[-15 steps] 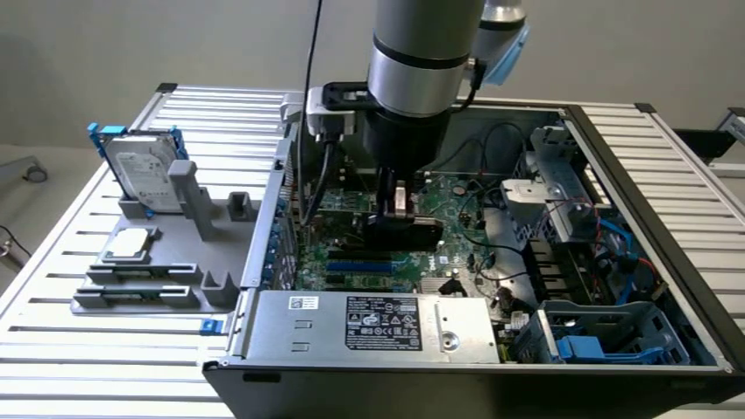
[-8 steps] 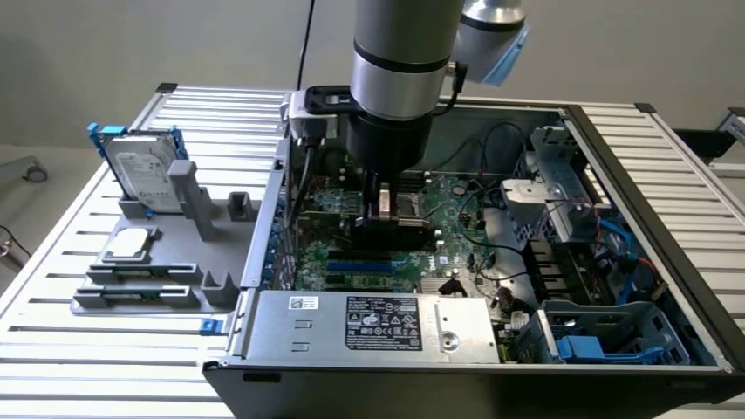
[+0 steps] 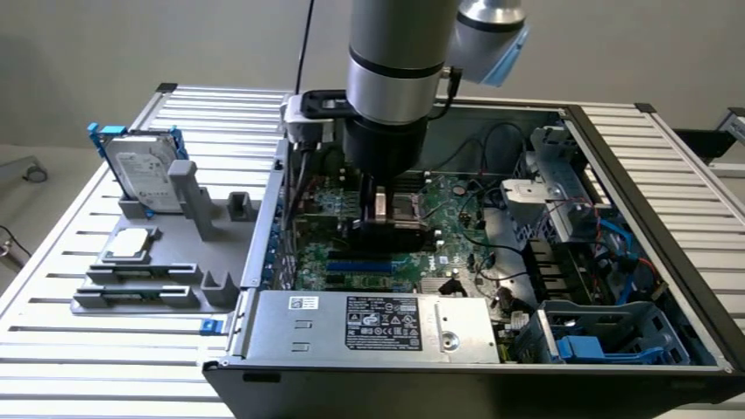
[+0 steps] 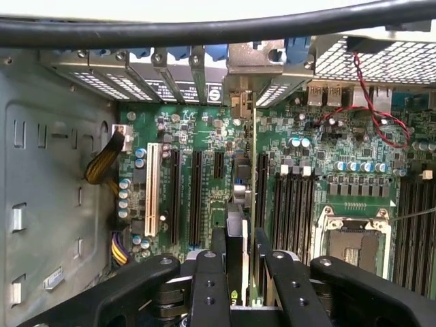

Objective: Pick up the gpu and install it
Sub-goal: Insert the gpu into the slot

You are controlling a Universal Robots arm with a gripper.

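Inside open computer case (image 3: 466,394) on slatted metal table (image 3: 93,349), grey wall (image 3: 117,44) behind, end effector (image 4: 240,245) pinching gpu (image 4: 235,221)

Nothing legible — black label (image 3: 396,325) on the power supply (image 3: 293,333) and hard drive (image 3: 145,177) sticker: print can't be made out.
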